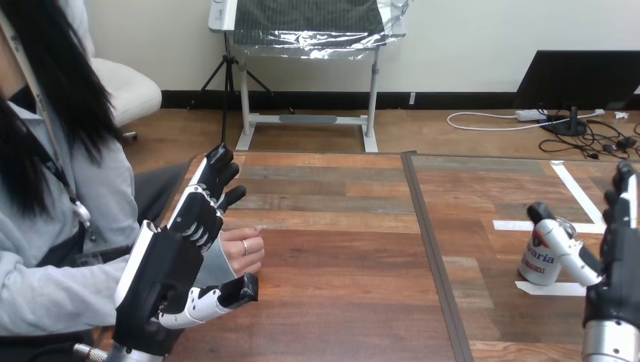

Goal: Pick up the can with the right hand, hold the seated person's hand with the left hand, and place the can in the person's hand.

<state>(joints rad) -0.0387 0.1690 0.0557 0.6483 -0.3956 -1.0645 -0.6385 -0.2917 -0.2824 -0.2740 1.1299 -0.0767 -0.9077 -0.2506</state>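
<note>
Left hand (162, 271) uncurled (thumb spread); right hand (615, 279) likewise.

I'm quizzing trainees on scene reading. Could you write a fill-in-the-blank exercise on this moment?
1. The can stands ___, not on its side.
2. The thing closest to the right hand is the ___.
3. The left hand is next to the person's hand, which rests on the ___.
Missing words: upright; can; table.

The head camera looks forward and down across the brown wooden plank desk (340, 286) from close above its near edge. The robot's black-and-white left hand (162, 275) and right hand (615, 264) show at the bottom corners.
</note>
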